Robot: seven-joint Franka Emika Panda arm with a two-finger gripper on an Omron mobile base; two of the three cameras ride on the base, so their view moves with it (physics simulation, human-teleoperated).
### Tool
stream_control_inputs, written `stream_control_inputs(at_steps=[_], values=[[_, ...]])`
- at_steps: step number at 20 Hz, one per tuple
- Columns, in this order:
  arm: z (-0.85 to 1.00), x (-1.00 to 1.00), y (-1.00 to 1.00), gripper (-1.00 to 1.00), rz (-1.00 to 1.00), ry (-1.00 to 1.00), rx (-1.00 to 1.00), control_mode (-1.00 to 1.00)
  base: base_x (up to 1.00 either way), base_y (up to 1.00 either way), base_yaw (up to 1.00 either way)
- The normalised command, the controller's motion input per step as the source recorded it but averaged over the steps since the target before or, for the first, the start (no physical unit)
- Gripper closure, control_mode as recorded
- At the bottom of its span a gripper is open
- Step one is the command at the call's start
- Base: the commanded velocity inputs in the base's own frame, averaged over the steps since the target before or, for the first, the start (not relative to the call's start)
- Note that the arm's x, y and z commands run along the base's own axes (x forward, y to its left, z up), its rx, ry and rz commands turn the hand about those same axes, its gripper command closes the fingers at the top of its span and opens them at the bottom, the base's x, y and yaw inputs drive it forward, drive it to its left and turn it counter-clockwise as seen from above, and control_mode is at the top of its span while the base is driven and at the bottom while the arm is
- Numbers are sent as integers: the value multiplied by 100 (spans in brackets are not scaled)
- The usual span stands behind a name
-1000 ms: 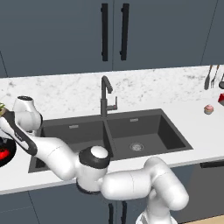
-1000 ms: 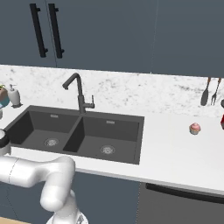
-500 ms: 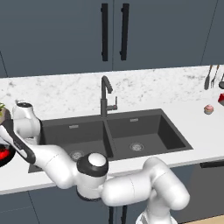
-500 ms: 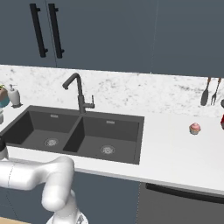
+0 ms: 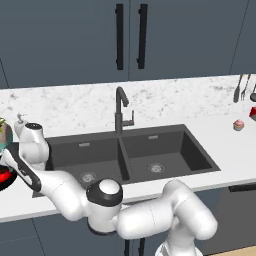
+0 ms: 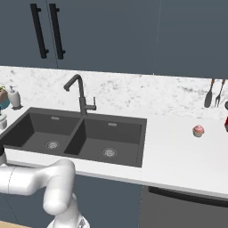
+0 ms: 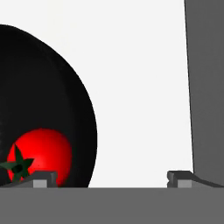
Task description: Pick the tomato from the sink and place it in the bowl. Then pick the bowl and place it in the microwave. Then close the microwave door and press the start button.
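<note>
You get flat, even, rendered light in every view, bright and without a clear source. The sink [image 5: 135, 155] basins read dark but clean, with only soft shading on their walls. The white arm carries gentle gradients. In the hand view the tomato [image 7: 41, 155] shows a soft sheen, and the bowl [image 7: 43, 109] is near featureless black. Edges look slightly soft and pixelated; you see no distortion.

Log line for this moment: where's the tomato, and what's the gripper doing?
tomato: inside bowl | sink: both basins without tomato | gripper: open, holding nothing, beside bowl rim | bowl: on counter left of sink, not gripped
</note>
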Motion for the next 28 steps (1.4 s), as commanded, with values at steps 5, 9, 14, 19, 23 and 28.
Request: stream_control_inputs(at_steps=[5, 9, 14, 19, 23, 28], values=[[-11, 38, 18, -100, 0, 0, 0, -100, 0, 0, 0], [0, 45, 34, -100, 0, 3, 0, -100, 0, 0, 0], [-1, 33, 29, -100, 0, 3, 0, -100, 0, 0, 0], [-26, 22, 30, 100, 0, 5, 0, -100, 0, 0, 0], [-53, -3, 13, 100, 0, 1, 0, -100, 0, 0, 0], [-26, -69, -42, 100, -9, -3, 12, -100, 0, 0, 0]])
